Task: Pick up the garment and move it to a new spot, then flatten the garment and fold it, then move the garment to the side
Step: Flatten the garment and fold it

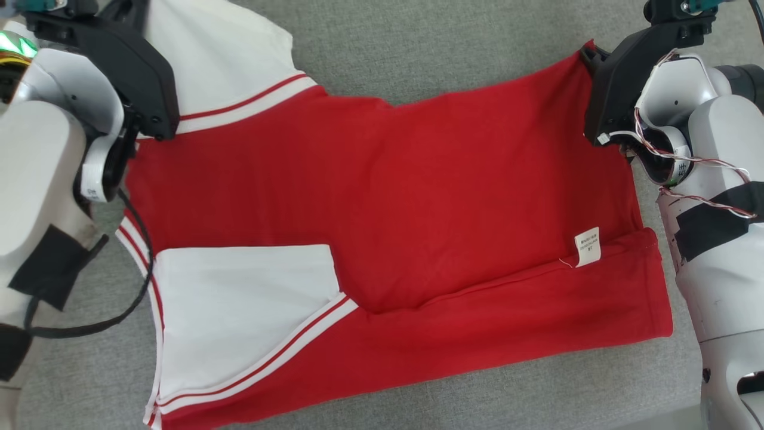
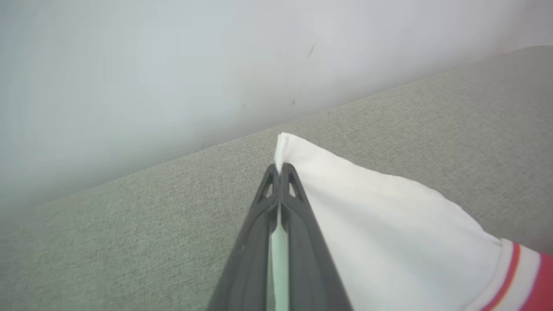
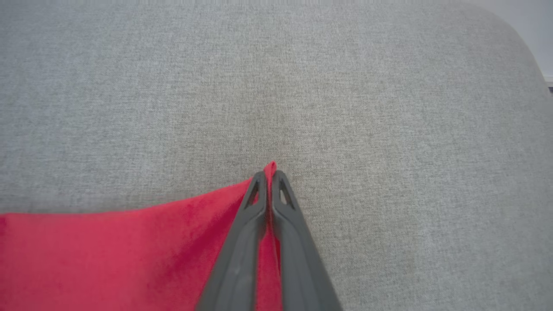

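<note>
Lying lengthwise between the arms, the garment (image 1: 388, 203) is held. Left gripper (image 2: 281, 169) and right gripper (image 3: 270, 175) are clamped on its far corners.

The garment (image 1: 418, 197) covers the middle of the grey fabric surface (image 1: 453, 54). Bare surface lies open beyond its far edge, between the two arms; a narrower bare strip runs along the near edge. The left arm (image 1: 48, 149) blocks the left flank and the right arm (image 1: 710, 197) the right flank. A black cable (image 1: 147, 269) loops from the left arm across the garment's left edge. Beyond the left gripper (image 2: 280, 169), a wall (image 2: 173, 65) bounds the surface. Ahead of the right gripper (image 3: 270, 175), the surface is unobstructed.
</note>
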`<state>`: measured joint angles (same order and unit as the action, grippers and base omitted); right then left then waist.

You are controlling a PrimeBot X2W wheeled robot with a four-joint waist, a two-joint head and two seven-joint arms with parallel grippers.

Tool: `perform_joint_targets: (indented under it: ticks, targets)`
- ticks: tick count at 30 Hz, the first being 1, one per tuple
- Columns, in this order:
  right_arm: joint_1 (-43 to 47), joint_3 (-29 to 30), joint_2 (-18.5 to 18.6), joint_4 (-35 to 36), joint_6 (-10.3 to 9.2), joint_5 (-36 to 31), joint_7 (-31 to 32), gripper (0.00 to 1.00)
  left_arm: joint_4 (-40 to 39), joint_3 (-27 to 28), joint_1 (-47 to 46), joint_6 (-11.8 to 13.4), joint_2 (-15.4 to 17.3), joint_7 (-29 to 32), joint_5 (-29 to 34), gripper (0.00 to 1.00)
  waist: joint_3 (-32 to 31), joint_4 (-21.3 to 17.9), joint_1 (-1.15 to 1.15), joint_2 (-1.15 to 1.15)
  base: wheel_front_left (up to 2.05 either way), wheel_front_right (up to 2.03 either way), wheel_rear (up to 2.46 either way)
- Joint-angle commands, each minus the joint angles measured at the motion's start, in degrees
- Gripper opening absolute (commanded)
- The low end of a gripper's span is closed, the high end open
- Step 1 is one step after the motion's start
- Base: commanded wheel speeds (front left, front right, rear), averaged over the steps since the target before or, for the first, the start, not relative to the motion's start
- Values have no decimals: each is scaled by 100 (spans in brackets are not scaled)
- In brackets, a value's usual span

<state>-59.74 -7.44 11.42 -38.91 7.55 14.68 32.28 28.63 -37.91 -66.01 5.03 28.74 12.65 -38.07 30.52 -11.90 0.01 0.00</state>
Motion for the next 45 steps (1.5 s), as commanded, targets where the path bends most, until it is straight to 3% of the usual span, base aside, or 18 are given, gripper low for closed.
perform_joint_targets:
  ticks: [1,7,14,21,29,45]
  targets:
    - [-11,21,-17,-75,-14,-44,-49,0,65,21,-30,-26,-77,-72,-16,0,-47,46,-1,0,0,0,0]
    - [89,-71,35,-268,-14,30,-183,0,231,72,273,-242,-264,-327,-317,0,-276,202,-1,0,0,0,0]
    - [718,-330,542,138,-14,387,-276,0,-293,85,1217,-400,-400,-856,-636,0,-823,575,-1,0,0,0,0]
    - [1811,-326,1093,877,-14,467,-467,0,-1300,210,2580,-126,-380,-1364,-988,0,-1392,874,-1,0,0,0,0]
    - [2898,-342,1329,1405,-14,338,-609,0,-2126,211,3992,304,-412,-1703,-1281,0,-1835,1071,-1,0,0,0,0]
    - [3637,-92,1484,1329,-14,-148,-668,0,-2258,3,5050,514,-721,-1987,-1522,0,-2180,1212,-1,0,0,0,0]
